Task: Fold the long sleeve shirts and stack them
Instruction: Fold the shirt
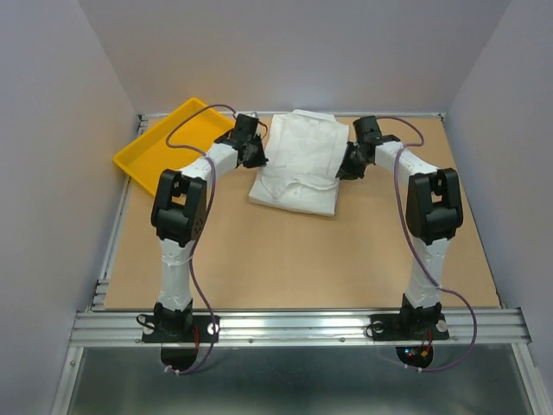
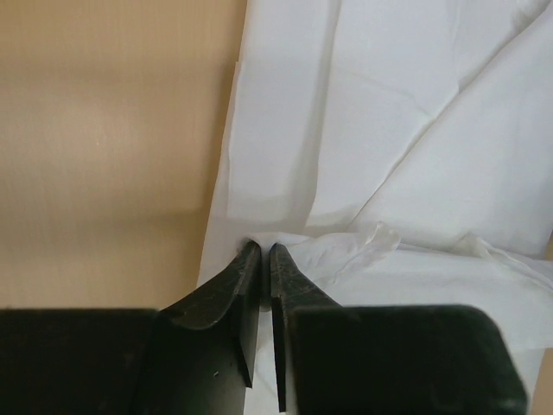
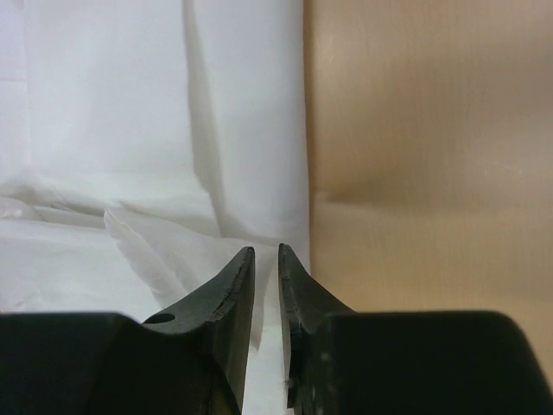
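Observation:
One white long sleeve shirt [image 1: 298,160] lies partly folded at the far middle of the table; no other shirt shows. My left gripper [image 1: 256,158] is at the shirt's left edge, its jaws shut on a pinch of the white fabric [image 2: 389,130], as the left wrist view [image 2: 261,248] shows. My right gripper [image 1: 346,169] is at the shirt's right edge. In the right wrist view [image 3: 266,251] its jaws stand almost together with a thin fold of the shirt [image 3: 130,130] between them.
A yellow plastic tray [image 1: 168,143] sits tilted at the far left corner, close to my left arm. The wooden table [image 1: 302,259] has a metal rail [image 1: 302,324] along its near edge and grey walls on three sides.

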Motion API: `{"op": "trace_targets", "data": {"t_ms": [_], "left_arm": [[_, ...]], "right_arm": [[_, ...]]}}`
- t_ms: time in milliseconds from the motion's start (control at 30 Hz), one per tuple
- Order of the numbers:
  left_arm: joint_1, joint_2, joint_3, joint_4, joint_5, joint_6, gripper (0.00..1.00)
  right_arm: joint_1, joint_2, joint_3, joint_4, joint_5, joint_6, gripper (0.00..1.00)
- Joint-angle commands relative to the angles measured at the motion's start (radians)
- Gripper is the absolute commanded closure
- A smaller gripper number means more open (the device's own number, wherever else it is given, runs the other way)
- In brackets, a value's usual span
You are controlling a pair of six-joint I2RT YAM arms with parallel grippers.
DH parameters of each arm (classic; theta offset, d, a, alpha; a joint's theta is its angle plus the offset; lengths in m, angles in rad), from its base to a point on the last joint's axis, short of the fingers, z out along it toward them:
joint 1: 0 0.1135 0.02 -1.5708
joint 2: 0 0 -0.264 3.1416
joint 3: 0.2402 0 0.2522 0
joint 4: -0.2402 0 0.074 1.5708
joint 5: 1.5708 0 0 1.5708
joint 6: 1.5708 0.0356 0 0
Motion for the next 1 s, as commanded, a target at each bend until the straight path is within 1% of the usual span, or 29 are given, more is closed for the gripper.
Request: {"op": "trace_targets", "data": {"t_ms": [0,67,100,133,167,233,267,300,333,400,433,467,500,533,567,633,700,767,833,867,933,967], "left_arm": [[0.009,0.018,0.075,0.030,-0.029,0.026,0.78],[0.010,0.029,0.093,0.033,-0.029,0.031,0.74],[0.010,0.032,0.099,0.033,-0.029,0.032,0.71],[0.010,0.040,0.116,0.033,-0.025,0.037,0.65],[0.010,0.041,0.122,0.035,-0.022,0.039,0.64],[0.010,0.046,0.138,0.038,-0.012,0.042,0.61],[0.010,0.047,0.148,0.040,-0.002,0.040,0.53],[0.010,0.049,0.156,0.040,0.003,0.040,0.49],[0.010,0.047,0.173,0.038,0.004,0.040,0.43],[0.012,0.037,0.185,0.032,0.024,0.034,0.37],[0.014,0.015,0.190,0.033,0.032,0.032,0.32],[0.014,0.000,0.192,0.036,0.041,0.026,0.16],[0.015,-0.014,0.192,0.040,0.040,0.020,0.08],[0.017,-0.032,0.192,0.041,0.038,0.011,0.01],[0.018,-0.072,0.188,0.041,0.038,0.006,0.01],[0.026,-0.138,0.178,0.040,0.026,-0.013,0.01],[0.036,-0.217,0.133,0.030,0.000,-0.040,0.01],[0.043,-0.271,0.060,0.012,-0.034,-0.053,0.01],[0.053,-0.328,-0.006,0.001,-0.057,-0.064,0.01],[0.069,-0.385,-0.081,-0.008,-0.069,-0.073,0.01],[0.087,-0.437,-0.158,-0.014,-0.069,-0.083,0.02],[0.104,-0.490,-0.234,-0.017,-0.107,-0.087,0.03]], "right_arm": [[-0.020,0.023,0.088,0.017,0.030,-0.015,0.77],[-0.023,0.029,0.111,0.017,0.031,-0.029,0.75],[-0.023,0.029,0.119,0.017,0.039,-0.041,0.72],[-0.024,0.029,0.132,0.017,0.043,-0.048,0.69],[-0.026,0.025,0.139,0.017,0.048,-0.052,0.66],[-0.029,0.010,0.151,0.017,0.059,-0.074,0.55],[-0.027,0.000,0.159,0.017,0.059,-0.088,0.51],[-0.029,-0.009,0.160,0.017,0.050,-0.119,0.47],[-0.027,-0.021,0.162,0.017,0.037,-0.139,0.45],[-0.027,-0.067,0.156,0.018,-0.004,-0.176,0.43],[-0.026,-0.082,0.151,0.021,-0.025,-0.220,0.41],[-0.023,-0.120,0.145,0.026,-0.050,-0.246,0.41],[-0.017,-0.136,0.136,0.030,-0.074,-0.277,0.40],[0.008,-0.153,0.120,0.034,-0.110,-0.309,0.38],[0.026,-0.167,0.114,0.034,-0.131,-0.385,0.38],[0.083,-0.199,0.090,0.034,-0.198,-0.471,0.38],[0.141,-0.210,0.076,0.037,-0.280,-0.519,0.38],[0.205,-0.202,0.076,0.041,-0.314,-0.536,0.37],[0.242,-0.184,0.085,0.044,-0.347,-0.549,0.37],[0.258,-0.152,0.097,0.043,-0.370,-0.553,0.37],[0.298,-0.116,0.109,0.047,-0.435,-0.552,0.38],[0.311,-0.087,0.119,0.047,-0.444,-0.555,0.38]]}}
